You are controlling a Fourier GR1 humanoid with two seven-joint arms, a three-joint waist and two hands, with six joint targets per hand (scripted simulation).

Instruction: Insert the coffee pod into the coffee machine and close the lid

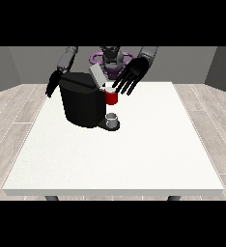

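One coffee machine [81, 103] stands on the white desk [134, 154], a black blocky body set toward the far side of the desk and left of its middle as the front view shows it. It serves as the landmark here. Its single lid [96, 75], a pale grey flap, is tilted up and open at the machine's top right corner.

Just to the right of the machine's upper front sits one red part [112, 98] with a white rim above it; whether that white rim is the coffee pod cannot be told. Below it, on the machine's dark base plate, stands one small grey cup [112, 118], upright and touching the base.

Two robot hands show. The robot hand at the view's right [132, 75] is above and just right of the machine, over the red part, its fingers spread apart and straight, pointing down toward the white rim; nothing is clamped in it. The robot hand at the view's left [52, 83] hangs beside the machine's upper left edge, partly hidden behind the body, and whether its fingers are apart or together cannot be told.

One desk carries everything, and the machine with its cup is the only group on it
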